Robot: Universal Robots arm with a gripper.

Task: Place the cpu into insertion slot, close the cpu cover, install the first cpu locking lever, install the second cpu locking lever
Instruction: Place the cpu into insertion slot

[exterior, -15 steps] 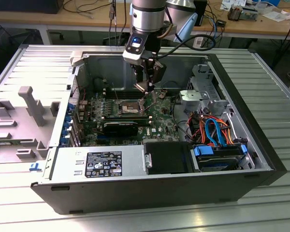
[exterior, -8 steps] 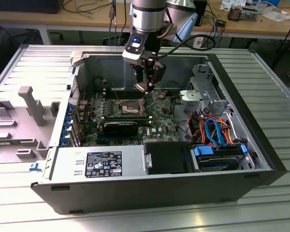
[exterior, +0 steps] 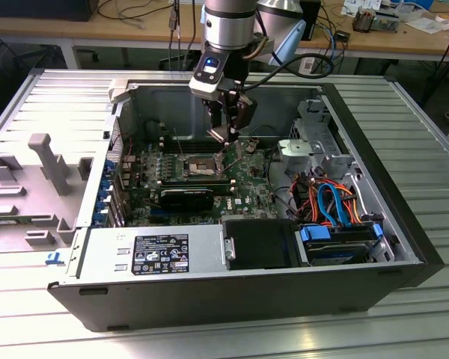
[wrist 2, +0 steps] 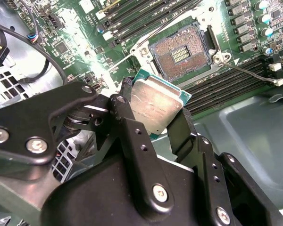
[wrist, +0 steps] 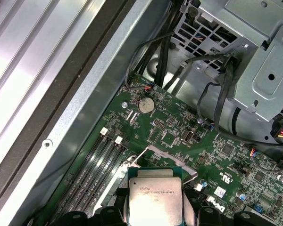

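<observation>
Two fingers (wrist 2: 132, 132) of the gripper (exterior: 234, 138), partly open, clamp the cpu (wrist 2: 156, 107) by its edges, clear of the bare insertion slot (wrist 2: 181, 52), in the exterior view's upper middle

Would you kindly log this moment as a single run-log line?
step: placement | gripper: shut on cpu | cpu: held near insertion slot, not seated | insertion slot: empty, uncovered

The cpu (wrist 2: 155, 106) had a dull, brushed grey metal top. The gripper (wrist 2: 152, 109) looked matt black, its screws (wrist 2: 159, 193) shiny. The insertion slot (wrist 2: 181, 49) showed bright metal around a grainy gold centre.
</observation>
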